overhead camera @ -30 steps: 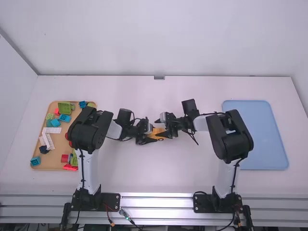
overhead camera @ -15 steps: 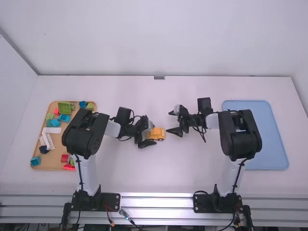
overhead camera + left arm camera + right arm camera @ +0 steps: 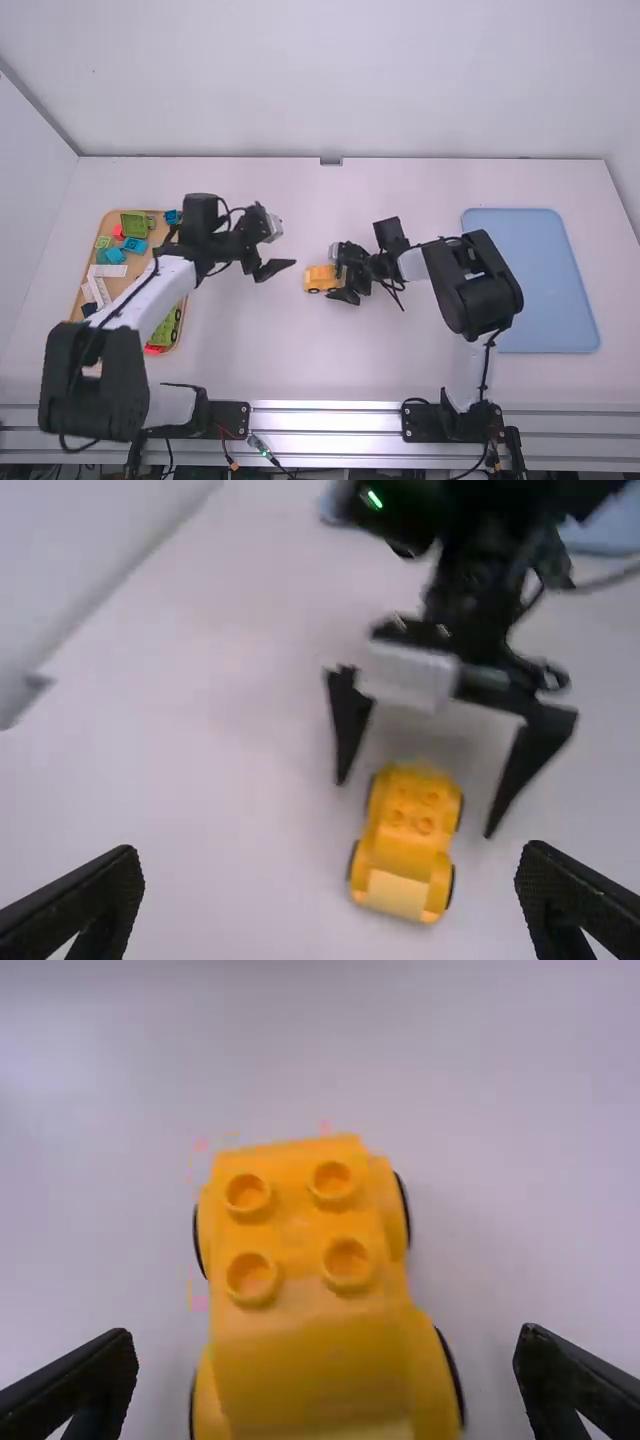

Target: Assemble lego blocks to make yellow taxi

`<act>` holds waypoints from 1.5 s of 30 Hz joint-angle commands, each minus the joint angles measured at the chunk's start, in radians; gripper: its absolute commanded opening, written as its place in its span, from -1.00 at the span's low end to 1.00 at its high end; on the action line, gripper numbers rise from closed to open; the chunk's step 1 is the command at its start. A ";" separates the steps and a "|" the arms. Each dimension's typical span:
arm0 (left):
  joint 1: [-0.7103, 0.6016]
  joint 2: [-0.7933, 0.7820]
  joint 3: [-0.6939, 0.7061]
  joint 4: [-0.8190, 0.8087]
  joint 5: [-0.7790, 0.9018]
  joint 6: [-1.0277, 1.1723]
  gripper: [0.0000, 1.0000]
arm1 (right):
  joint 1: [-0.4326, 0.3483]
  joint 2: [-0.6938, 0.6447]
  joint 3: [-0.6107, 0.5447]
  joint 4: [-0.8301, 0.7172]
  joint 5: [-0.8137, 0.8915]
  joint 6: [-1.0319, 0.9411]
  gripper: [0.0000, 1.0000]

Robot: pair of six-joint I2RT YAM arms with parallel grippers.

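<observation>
The chunky yellow plastic toy block car (image 3: 401,845) sits upright near the middle of the white table (image 3: 300,350); it has dark-edged wheels on both sides; four little round bumps (image 3: 346,1264) stick up on top; a paler patch shows at one end.

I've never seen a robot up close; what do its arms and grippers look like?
Both arms have white links joined by bulky, rounded black joints, with dark cables running along them. Each stands on a black base. The left gripper and the right gripper are black too, each with two tapering fingers and a white piece near where the fingers begin.
</observation>
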 commanded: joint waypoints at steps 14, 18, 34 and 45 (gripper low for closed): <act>0.211 -0.165 -0.003 -0.049 0.003 -0.316 0.98 | 0.095 0.014 0.044 -0.006 0.155 0.013 0.51; 0.212 -0.165 -0.003 -0.049 0.003 -0.316 0.98 | 0.093 0.014 0.044 -0.005 0.153 0.013 0.18; 0.210 -0.165 -0.003 -0.048 0.000 -0.306 0.98 | -0.034 -0.066 0.300 -0.454 0.280 -0.011 -0.34; 0.217 -0.165 -0.003 0.019 -0.005 -0.305 0.98 | -0.417 -0.151 0.442 -0.790 0.505 0.034 -0.44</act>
